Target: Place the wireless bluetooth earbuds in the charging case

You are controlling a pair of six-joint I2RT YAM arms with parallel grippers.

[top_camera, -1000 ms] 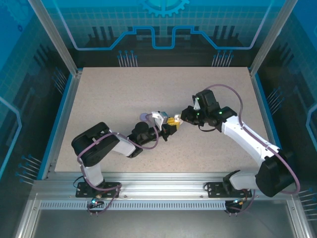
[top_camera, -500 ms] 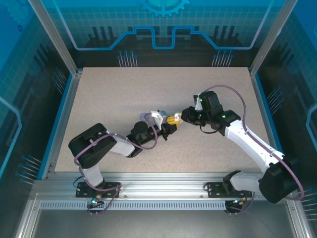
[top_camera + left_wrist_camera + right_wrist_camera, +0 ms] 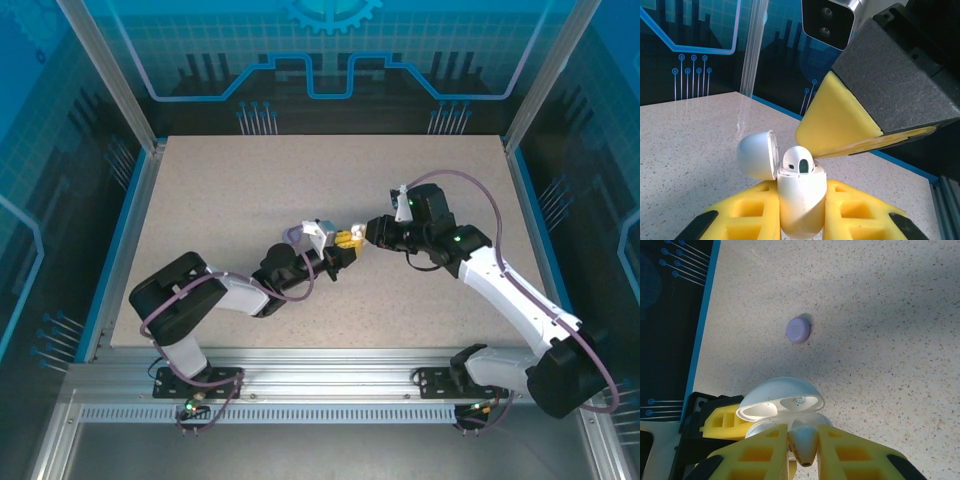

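My left gripper [image 3: 801,220] is shut on the white charging case [image 3: 802,192], holding it upright with its lid [image 3: 756,156] swung open to the left. A white earbud [image 3: 799,162] stands in the case's mouth with its rounded head sticking out. My right gripper [image 3: 804,437] is shut on a white earbud [image 3: 804,449] right over the open case [image 3: 780,400]. Its yellow pads [image 3: 840,120] touch the bud's upper right side. Both grippers meet at the table's middle, the left gripper [image 3: 335,256] just below-left of the right gripper [image 3: 353,238]. The other buds are hidden.
A pale purple round case [image 3: 798,330] lies shut on the speckled table [image 3: 890,315], just behind the left wrist [image 3: 291,236]. A blue rim [image 3: 702,325] marks the table's edge. Open tabletop lies all round the two grippers.
Both grippers have stayed together at the centre, rising slightly higher over the table. The left arm's elbow has slid left and the right arm's forearm has shifted right.
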